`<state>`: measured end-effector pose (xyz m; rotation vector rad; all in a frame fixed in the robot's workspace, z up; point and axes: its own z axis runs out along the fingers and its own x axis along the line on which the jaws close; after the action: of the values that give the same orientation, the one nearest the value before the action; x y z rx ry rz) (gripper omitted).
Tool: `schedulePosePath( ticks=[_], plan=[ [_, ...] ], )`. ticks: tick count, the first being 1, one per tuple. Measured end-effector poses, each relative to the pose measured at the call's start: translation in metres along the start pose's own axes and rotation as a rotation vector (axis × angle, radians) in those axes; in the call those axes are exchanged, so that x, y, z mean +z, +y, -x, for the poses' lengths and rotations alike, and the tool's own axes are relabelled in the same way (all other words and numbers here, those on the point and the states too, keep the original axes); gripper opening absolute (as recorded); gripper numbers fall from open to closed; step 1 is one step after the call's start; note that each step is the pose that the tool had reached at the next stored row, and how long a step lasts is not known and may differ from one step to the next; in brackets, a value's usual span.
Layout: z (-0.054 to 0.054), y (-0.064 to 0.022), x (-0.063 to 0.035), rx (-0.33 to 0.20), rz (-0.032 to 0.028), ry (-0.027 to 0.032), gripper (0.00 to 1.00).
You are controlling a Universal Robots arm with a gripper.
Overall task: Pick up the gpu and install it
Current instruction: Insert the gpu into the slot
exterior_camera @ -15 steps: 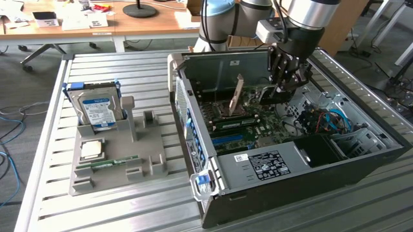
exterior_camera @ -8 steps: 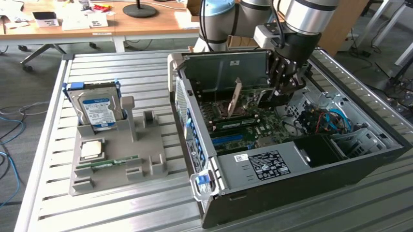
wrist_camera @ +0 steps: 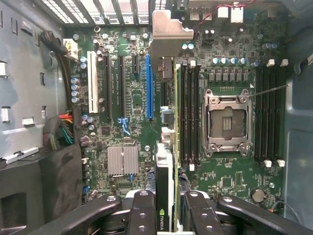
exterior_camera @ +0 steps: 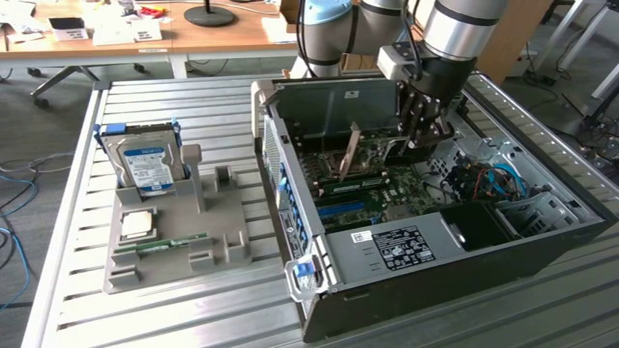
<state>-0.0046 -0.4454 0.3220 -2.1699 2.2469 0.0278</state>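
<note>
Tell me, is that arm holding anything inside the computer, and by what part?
Yes: the gripper clamps the gpu by its upper edge, a finger on each face, away from its silver bracket.

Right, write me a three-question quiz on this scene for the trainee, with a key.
1. True or false: the hard drive stands outside the case.
2. What does the gripper hold? A) a screwdriver B) the gpu C) nothing
3. What colour is the long slot beside the gpu?
Key: 1 true; 2 B; 3 blue.
</note>
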Motion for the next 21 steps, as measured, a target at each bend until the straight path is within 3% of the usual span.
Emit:
schedulePosePath(
  ticks=[21],
  plan=[
    [-0.0002,0.0003,0.0075,0.0,0.0001,0.0001,0.27]
  ],
)
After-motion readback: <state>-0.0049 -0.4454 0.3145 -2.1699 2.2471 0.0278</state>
